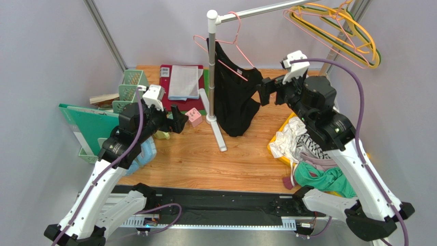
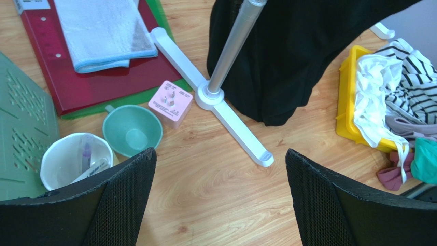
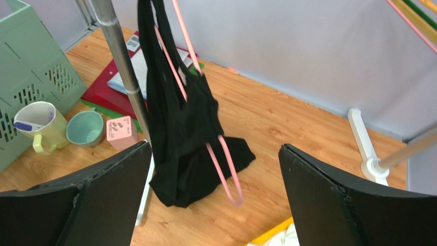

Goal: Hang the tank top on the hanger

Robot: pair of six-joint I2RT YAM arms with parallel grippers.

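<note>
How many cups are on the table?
2: a white cup with pens in it, and a teal cup beside it, both on the left side next to the pink box. More may be hidden behind the arms.

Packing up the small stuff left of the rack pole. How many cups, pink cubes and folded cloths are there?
Cups: 2 (pale cup, teal cup)
Pink cube: 1
Folded cloth: 1
Total: 4
</note>
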